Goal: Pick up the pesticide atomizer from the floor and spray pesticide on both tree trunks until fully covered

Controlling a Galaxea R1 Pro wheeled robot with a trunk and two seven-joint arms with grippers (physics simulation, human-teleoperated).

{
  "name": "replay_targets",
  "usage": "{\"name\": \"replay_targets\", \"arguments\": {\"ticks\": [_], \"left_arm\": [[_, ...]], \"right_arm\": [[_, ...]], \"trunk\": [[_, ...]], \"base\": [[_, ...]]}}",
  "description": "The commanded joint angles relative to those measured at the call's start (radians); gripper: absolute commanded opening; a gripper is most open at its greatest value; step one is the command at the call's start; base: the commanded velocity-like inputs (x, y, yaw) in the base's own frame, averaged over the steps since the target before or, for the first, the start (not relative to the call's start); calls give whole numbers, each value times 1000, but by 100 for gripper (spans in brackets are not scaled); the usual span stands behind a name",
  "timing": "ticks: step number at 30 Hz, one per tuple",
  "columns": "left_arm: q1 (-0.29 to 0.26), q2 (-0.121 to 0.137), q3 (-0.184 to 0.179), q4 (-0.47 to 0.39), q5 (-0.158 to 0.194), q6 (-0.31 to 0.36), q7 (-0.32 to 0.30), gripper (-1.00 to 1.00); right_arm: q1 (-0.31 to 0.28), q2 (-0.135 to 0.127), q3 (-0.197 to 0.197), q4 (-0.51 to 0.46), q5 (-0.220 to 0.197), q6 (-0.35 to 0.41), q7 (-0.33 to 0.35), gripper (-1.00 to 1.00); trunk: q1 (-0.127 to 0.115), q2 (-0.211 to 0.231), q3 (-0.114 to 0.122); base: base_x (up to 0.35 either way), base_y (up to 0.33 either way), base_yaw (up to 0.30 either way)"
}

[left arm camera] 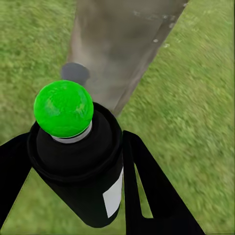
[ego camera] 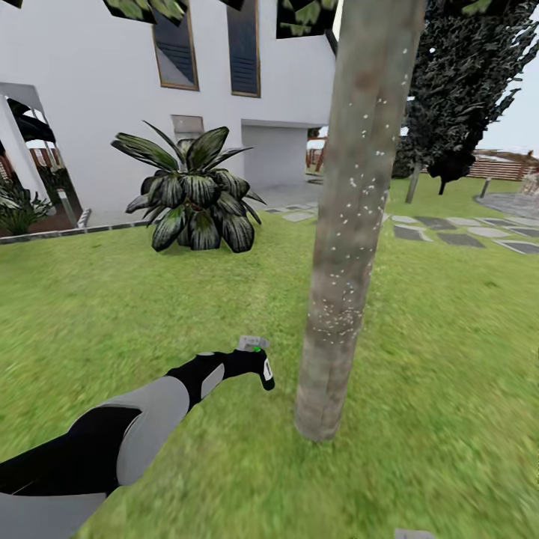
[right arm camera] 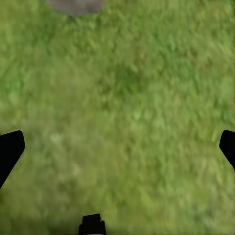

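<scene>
Item 1: pesticide atomizer [left arm camera: 81, 161], dark bottle, white label, green dot on top, gripped between the 2 fingers of the left claw [ego camera: 258, 364] at the end of the outstretched left arm, low over the lawn [ego camera: 112, 299], close beside the tree trunk [ego camera: 352, 224].
Item 2: tree trunk, pale, mottled, speckled with white flecks along its middle.
Item 3: right claw [right arm camera: 117, 147], fingers spread wide, nothing between them, over grass.
Item 4: striped-leaf plant [ego camera: 193, 191] before the white house wall [ego camera: 97, 112].
</scene>
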Motion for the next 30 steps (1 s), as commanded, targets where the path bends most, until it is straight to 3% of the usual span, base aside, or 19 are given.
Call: {"name": "replay_targets", "arguments": {"ticks": [1,18,30], "left_arm": [[0,0,3,-3,-3,6,-2,-100],[0,0,3,-2,-3,9,-3,-100],[0,0,3,-2,-3,10,-3,-100]], "right_arm": [[-2,0,9,5,-10,-7,0,100],[-2,0,9,5,-10,-7,1,100],[-2,1,9,5,-10,-7,1,100]], "trunk": [[0,-1,-1],[0,-1,-1],[0,-1,-1]], "base": [[49,350,-195],[-63,350,-281],[125,344,-32]]}}
